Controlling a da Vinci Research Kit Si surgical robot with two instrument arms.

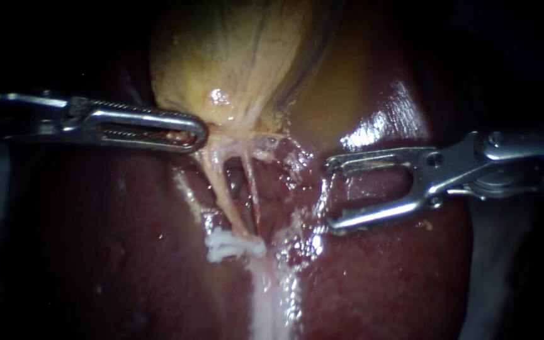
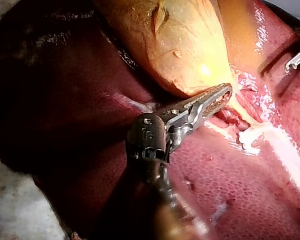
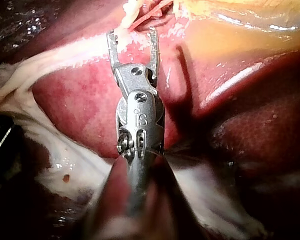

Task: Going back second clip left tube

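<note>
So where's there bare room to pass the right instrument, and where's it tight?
Bare liver lies below the open-jawed right instrument and also beneath the left instrument. It is crowded in between: the tubes run from the gallbladder down to the white clip.

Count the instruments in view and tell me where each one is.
2. The left instrument touches the gallbladder's neck above the tubes. The right instrument, jaws open and empty, sits over the liver right of the tubes. None appears hidden.

right instrument [image 3: 133,44], jaws apart, over liver [image 3: 80,95]
</note>
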